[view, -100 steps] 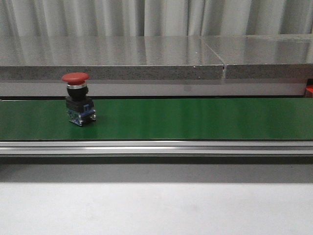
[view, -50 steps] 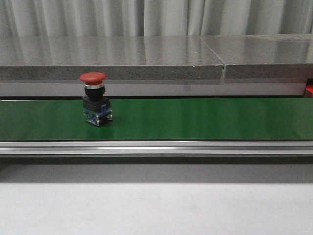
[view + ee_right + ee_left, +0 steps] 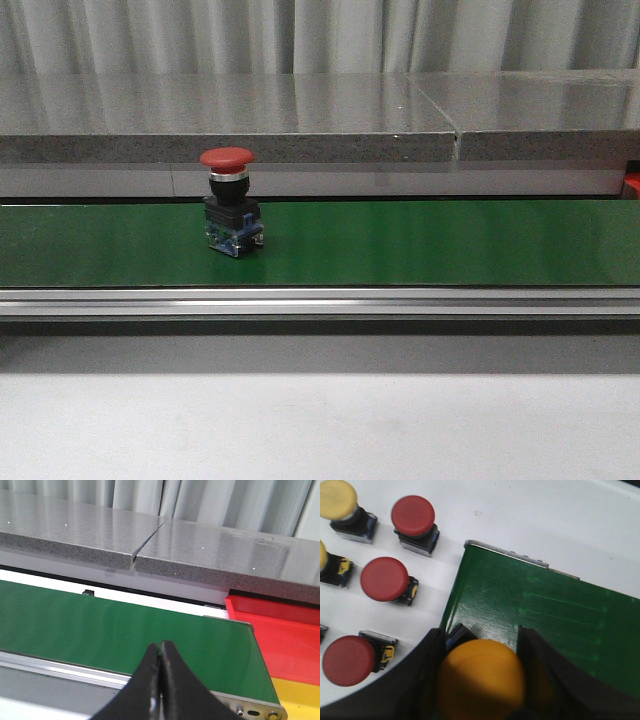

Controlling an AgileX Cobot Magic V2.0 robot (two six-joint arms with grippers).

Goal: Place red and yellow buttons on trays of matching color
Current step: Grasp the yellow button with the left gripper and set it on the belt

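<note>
Watching red button [image 3: 231,200] standing upright on green belt [image 3: 420,240]; your left fingers [image 3: 415,680] pinching yellow button [image 3: 480,677], right fingers [image 3: 152,675] pressed together.

The front view faces low across the green belt [image 3: 400,243]; the left wrist view looks down on it closely, the right one out across it.

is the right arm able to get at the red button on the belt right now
Probably not yet: the red button stands far along the green belt, absent from the right wrist view, and the right gripper has its fingers shut.
</note>
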